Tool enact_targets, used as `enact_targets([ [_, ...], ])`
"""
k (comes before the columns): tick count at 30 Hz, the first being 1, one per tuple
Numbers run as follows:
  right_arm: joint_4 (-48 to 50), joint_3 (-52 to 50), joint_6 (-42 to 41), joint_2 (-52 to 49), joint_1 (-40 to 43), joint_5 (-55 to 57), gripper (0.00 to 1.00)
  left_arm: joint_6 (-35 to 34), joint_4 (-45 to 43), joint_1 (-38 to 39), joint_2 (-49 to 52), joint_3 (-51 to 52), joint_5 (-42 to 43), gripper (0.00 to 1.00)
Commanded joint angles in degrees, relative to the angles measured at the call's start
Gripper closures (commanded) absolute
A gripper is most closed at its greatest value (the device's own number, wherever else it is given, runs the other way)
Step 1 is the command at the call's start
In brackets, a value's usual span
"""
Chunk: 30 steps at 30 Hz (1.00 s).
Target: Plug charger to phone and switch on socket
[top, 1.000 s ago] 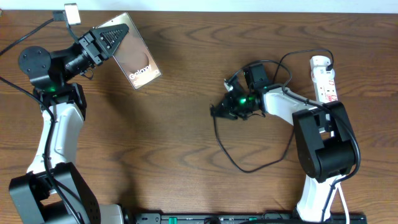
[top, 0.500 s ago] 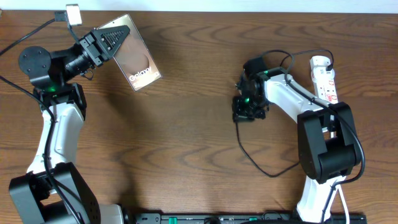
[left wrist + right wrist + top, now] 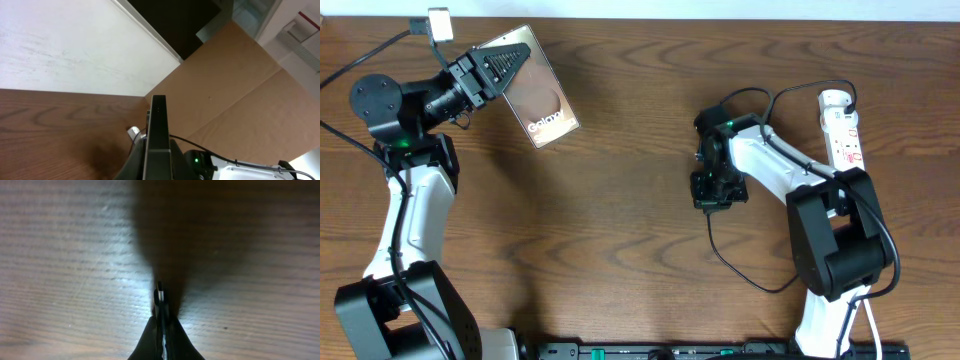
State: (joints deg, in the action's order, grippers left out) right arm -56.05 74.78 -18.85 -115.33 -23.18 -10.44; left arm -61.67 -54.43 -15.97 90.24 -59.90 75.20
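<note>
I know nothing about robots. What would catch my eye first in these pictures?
First, the glossy brown-gold phone, held up at the far left of the table by the left claw. Near the middle, the right claw pinches the tip of the thin black charger, whose cable trails down across the dark wood. The white socket lies at the right edge.
</note>
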Motion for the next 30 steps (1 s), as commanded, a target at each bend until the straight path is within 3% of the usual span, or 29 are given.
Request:
enact_targets([
  [1,1.5,-4.2,-1.8,-0.1,-1.2,1.5,0.99,0.1,-0.7,0.0,-0.2,-0.3,0.9,0.93],
  [9,4.4,-9.2,-2.6,-0.1,-1.7,1.1,0.98,0.1,-0.7,0.0,-0.2,-0.3,0.9,0.93],
  [12,4.4,-9.8,-3.6,-0.1,-1.7,1.1,0.93,0.1,-0.7,0.0,-0.2,-0.3,0.9,0.93],
  [15,4.4,-10.6,-4.6,-0.1,-1.7,1.1,0.99,0.1,0.0,0.0,-0.2,-0.3,0.9,0.93],
  [30,-1.5,-13.7,-6.0,-0.1,-1.7,1.1,0.99,0.1,0.1,0.0,-0.2,-0.3,0.9,0.93],
])
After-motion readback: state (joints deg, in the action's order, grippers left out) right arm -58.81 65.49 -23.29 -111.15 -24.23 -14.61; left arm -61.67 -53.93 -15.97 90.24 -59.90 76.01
